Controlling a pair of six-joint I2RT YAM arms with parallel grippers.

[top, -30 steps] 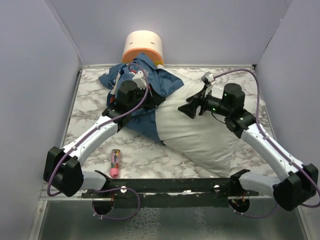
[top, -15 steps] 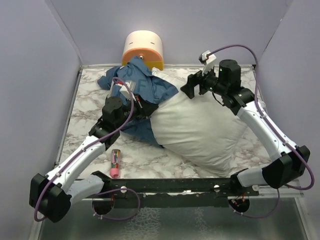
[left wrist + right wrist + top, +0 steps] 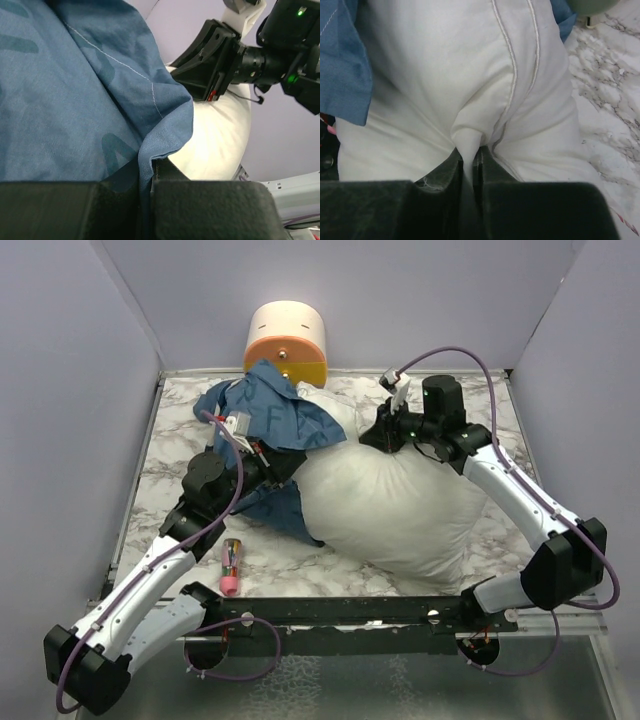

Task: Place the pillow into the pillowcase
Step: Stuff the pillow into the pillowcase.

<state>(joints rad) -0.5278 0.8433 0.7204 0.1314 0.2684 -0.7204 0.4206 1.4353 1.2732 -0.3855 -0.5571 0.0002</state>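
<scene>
White fabric takes up the middle of the marble table (image 3: 175, 455): the pillow (image 3: 395, 505) lies plump and slanted, its near end towards the right arm's base and its far left end covered by the blue pillowcase (image 3: 280, 420). The blue cloth drapes over that end from above and also shows along the pillow's near left side, so the pillow's end sits between two layers of it. The rest of the pillow is bare.

The left gripper (image 3: 283, 464) is closed tight on the pillowcase. In its wrist view the fingers (image 3: 200, 210) pinch a stitched hem of the blue cloth (image 3: 75, 100), with the white pillow (image 3: 215, 140) just behind it.

The right gripper (image 3: 374, 436) sits at the pillow's far edge, just beside the blue cloth. Its wrist view shows the jaws nearly together around a pinched fold of the pillow (image 3: 445, 75) close to a seam.

A cream-and-orange cylinder (image 3: 287, 340) stands at the back, touching the bunched pillowcase. A small pink-ended tube (image 3: 231, 568) lies near the left arm, apart from the cloth
</scene>
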